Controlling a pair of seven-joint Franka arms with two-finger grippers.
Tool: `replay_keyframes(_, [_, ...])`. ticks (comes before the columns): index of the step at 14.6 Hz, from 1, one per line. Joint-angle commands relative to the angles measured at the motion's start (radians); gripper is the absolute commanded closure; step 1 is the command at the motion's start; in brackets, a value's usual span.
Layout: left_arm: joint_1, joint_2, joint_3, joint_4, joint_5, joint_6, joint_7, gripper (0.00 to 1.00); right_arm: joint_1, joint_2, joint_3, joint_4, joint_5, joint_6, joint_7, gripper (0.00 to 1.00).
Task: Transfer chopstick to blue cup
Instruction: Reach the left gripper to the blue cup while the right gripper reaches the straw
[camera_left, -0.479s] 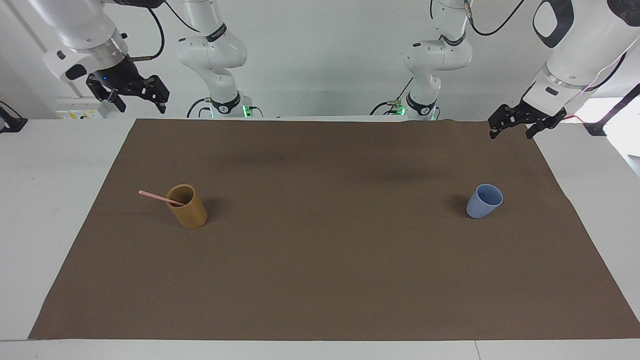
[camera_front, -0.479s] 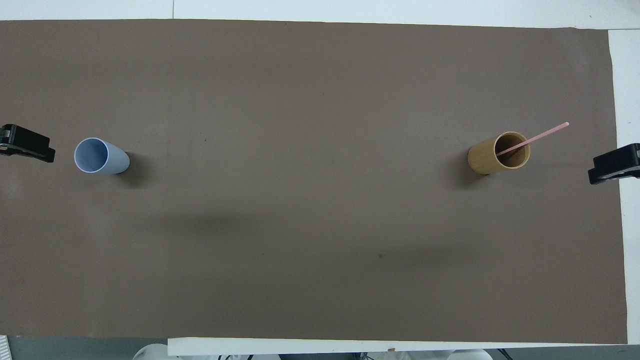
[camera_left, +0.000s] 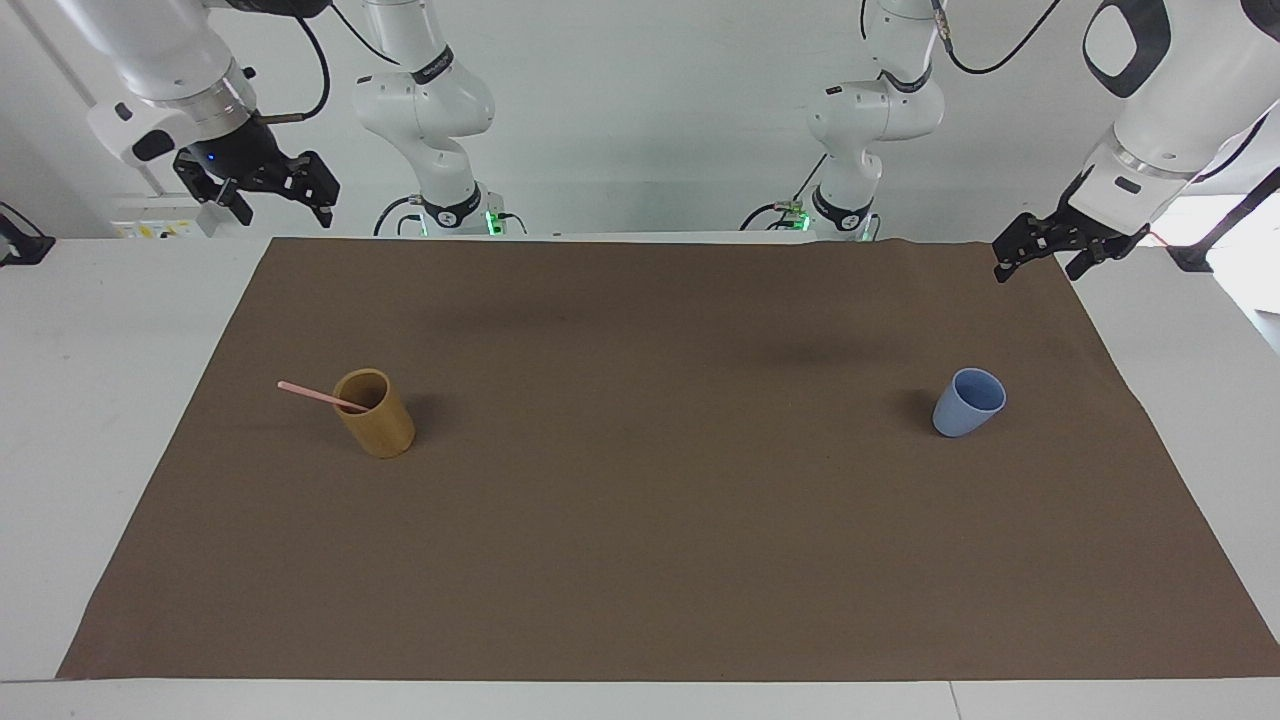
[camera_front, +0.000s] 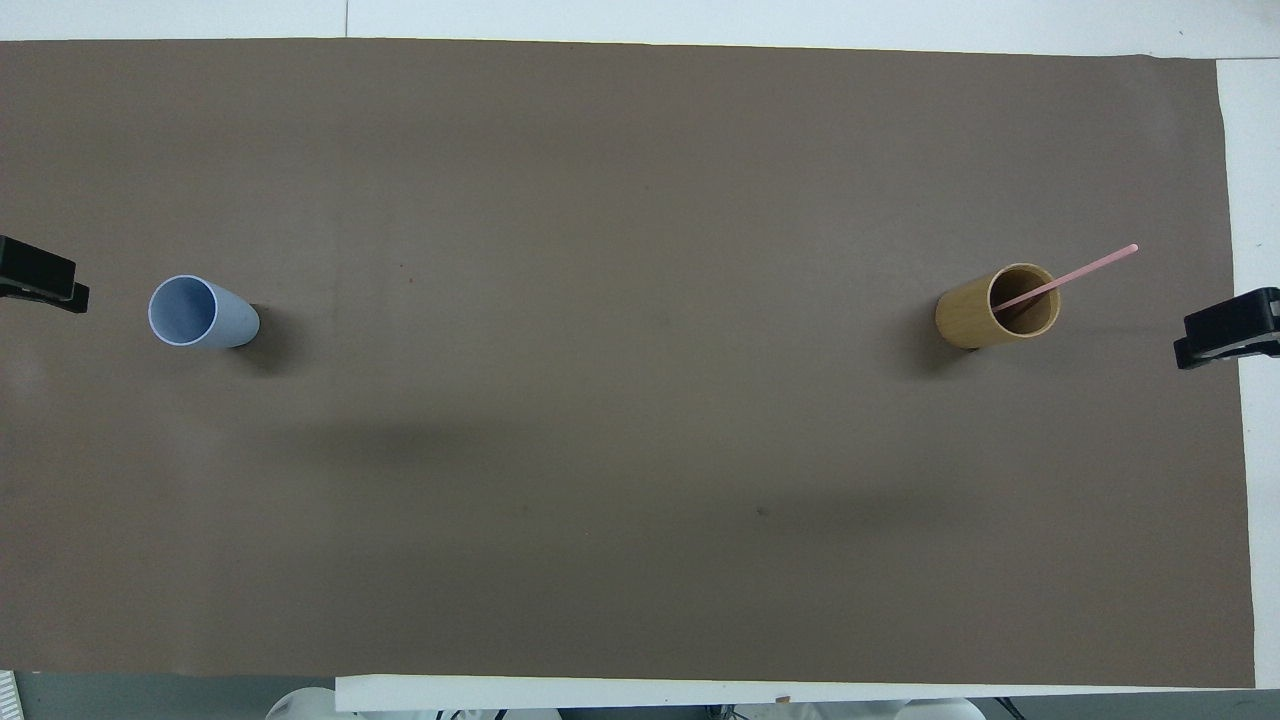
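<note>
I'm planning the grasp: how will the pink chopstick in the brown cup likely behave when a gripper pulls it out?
The chopstick looks straight and thin, so probably stiff, light and hard to pinch securely. It leans on the rim of the brown cup, so a sideways pull might tip that tall cup. Round-looking, it would likely roll if dropped on the mat.

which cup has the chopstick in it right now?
The tan cup, toward the right arm's end of the table. The pink chopstick leans out over its rim; the blue cup holds nothing.
</note>
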Motion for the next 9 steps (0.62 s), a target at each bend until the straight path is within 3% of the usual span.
replay_keyframes(1, [-0.001, -0.043, -0.001, -0.093, 0.003, 0.038, 0.123, 0.01, -0.020, -0.024, 0.001, -0.047, -0.005, 0.088, -0.286, 0.00])
replay_keyframes(2, [0.007, -0.075, 0.001, -0.173, 0.006, 0.113, 0.192, 0.01, -0.034, -0.004, 0.001, -0.047, -0.005, 0.114, -0.383, 0.00])
replay_keyframes(5, [0.056, -0.111, 0.005, -0.400, -0.010, 0.445, 0.029, 0.01, -0.034, 0.060, 0.003, -0.047, 0.002, 0.196, -0.529, 0.00])
replay_keyframes(9, [0.060, 0.018, 0.005, -0.421, -0.008, 0.575, 0.020, 0.01, -0.031, 0.154, 0.003, -0.050, 0.015, 0.260, -1.017, 0.00])
